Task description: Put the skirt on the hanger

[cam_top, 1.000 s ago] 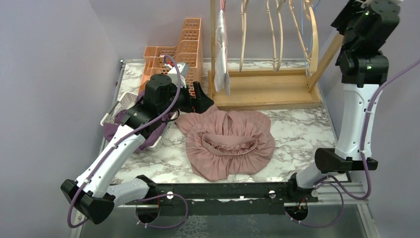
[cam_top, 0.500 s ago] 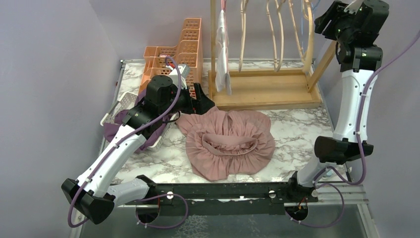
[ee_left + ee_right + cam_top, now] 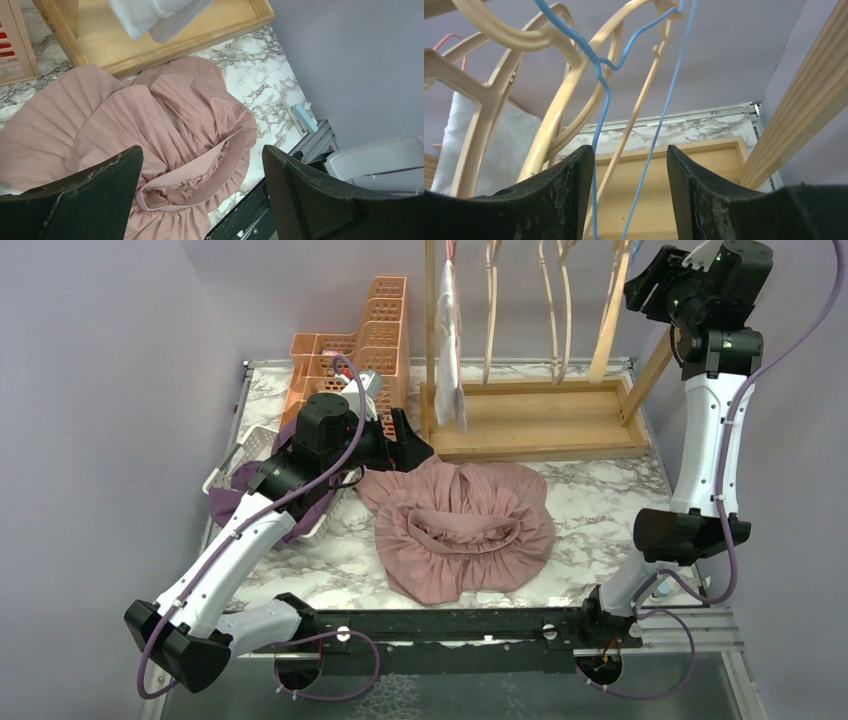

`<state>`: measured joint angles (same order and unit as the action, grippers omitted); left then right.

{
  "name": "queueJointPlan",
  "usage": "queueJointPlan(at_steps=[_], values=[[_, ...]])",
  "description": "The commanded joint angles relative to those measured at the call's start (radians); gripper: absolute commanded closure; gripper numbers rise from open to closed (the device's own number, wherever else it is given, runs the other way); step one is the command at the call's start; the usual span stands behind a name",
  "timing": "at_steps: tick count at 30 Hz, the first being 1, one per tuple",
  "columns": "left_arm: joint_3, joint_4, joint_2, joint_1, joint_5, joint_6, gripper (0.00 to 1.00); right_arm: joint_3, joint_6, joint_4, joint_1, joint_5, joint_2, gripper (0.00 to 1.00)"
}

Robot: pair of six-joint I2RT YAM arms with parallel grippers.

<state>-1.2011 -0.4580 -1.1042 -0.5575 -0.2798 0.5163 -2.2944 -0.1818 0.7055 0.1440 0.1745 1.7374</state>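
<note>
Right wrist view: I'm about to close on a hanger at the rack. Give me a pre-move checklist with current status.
1. Opening of right tool: ok, jaws stand apart.
2. Only one hanger in its gap: not ok; the blue wire hanger and a thin beige hanger both cross it.
3. Hanger deep enough between the jaws: cannot tell.
4. State of left tool: ok, open, gripping nothing.
5. Position of skirt: ok, lying loose on the table, waistband showing.
</note>
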Motion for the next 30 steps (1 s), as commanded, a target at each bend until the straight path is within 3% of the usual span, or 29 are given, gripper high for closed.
queueJointPlan(at_steps=[1,15,22,26,30], values=[[0.013,0.026,0.029,0.004,0.002,0.011,0.09,0.016,0.013,-0.022,0.003,0.082,0.030,0.40],[0.035,0.032,0.050,0.004,0.016,0.027,0.09,0.035,-0.079,-0.049,0.003,0.234,-0.016,0.37],[0.043,0.032,0.057,0.004,0.017,0.029,0.09,0.072,-0.092,-0.058,0.002,0.150,-0.004,0.39],[0.041,0.034,0.059,0.004,0.016,0.031,0.09,0.129,-0.093,-0.108,0.003,0.152,-0.005,0.54],[0.036,0.035,0.058,0.004,0.015,0.027,0.09,0.153,-0.111,-0.157,0.003,0.199,-0.027,0.82]])
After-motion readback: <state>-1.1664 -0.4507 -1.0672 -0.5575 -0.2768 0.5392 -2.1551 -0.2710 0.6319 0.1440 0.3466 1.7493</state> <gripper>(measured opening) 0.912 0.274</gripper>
